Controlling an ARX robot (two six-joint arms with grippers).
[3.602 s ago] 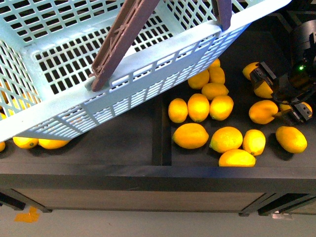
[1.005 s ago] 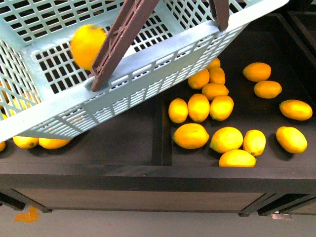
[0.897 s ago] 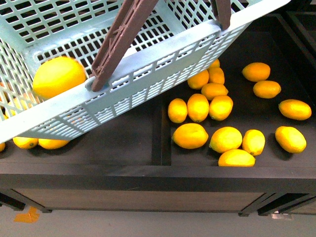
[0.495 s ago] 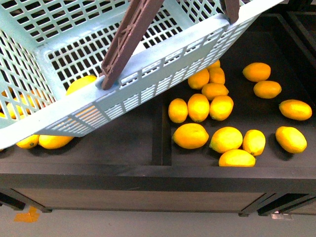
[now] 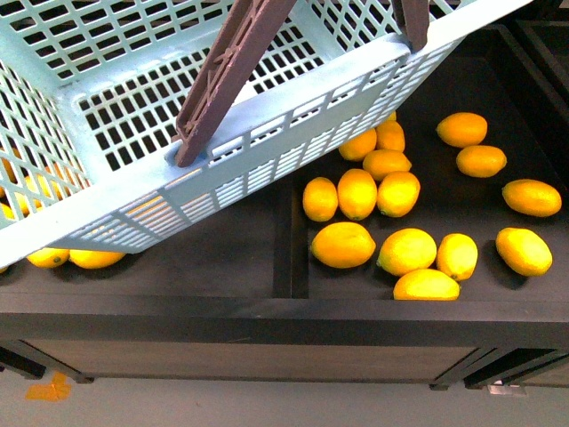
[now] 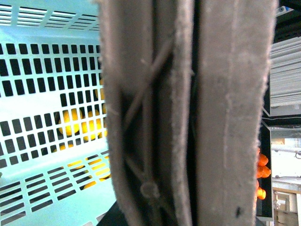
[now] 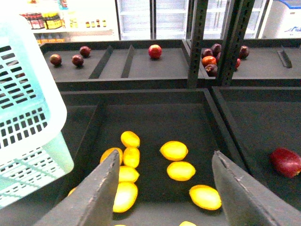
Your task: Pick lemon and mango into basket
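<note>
The pale teal basket [image 5: 267, 133] hangs tilted over the left bin, its low corner at the left. My left gripper is shut on its brown handle [image 6: 188, 117], which fills the left wrist view and hides the fingers. Several lemons [image 5: 343, 244] lie in the right bin. My right gripper [image 7: 164, 188] is open and empty above those lemons [image 7: 174, 150], beside the basket [image 7: 28, 117]. Yellow fruit [image 6: 70, 125] shows through the basket's slots. Two yellow fruits [image 5: 93, 259] peek from under the basket; I cannot tell whether they are mangoes.
A dark divider [image 5: 291, 231] splits the two bins, and the stand's front edge [image 5: 267, 311] runs below. Behind are bins with red fruit [image 7: 155, 51], a dark upright post [image 7: 197, 42] and a dark red mango [image 7: 286, 161] in the neighbouring bin.
A lemon left the right bin, dropped into the basket and rolled to its low left corner, out of sight now. The right gripper left the front view. The basket shifted slightly.
</note>
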